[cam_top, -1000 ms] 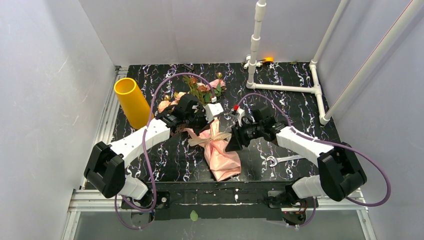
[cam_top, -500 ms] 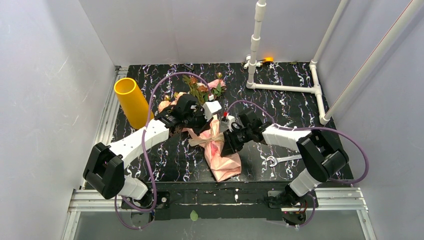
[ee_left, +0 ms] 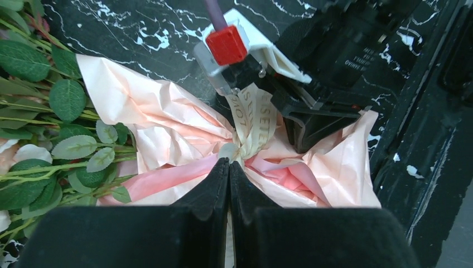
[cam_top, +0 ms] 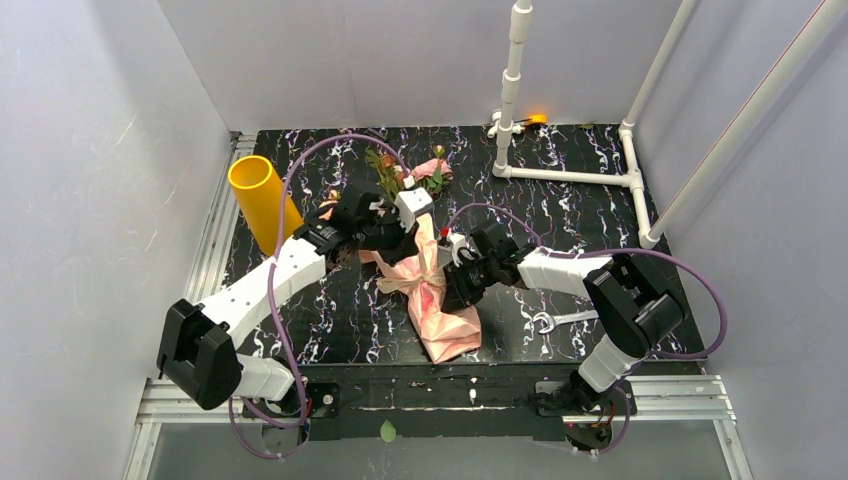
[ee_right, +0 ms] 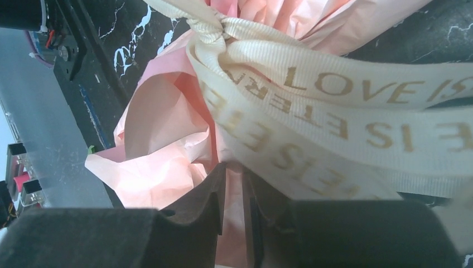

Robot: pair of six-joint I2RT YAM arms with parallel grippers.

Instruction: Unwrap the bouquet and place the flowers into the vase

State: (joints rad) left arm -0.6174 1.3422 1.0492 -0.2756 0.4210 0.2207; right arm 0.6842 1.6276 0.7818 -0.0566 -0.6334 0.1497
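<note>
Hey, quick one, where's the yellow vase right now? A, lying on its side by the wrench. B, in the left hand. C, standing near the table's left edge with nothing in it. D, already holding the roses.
C: the vase stands near the left edge of the table, its mouth empty, while the flowers lie in pink paper mid-table.

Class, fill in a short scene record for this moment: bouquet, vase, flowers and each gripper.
bouquet: lying on the table, pink paper on, ribbon knotted
vase: standing at the left, no stems in it
flowers: in the wrap
left gripper: shut, tips at the knot
right gripper: jaws narrowly apart by the ribbon; grip unclear
</note>
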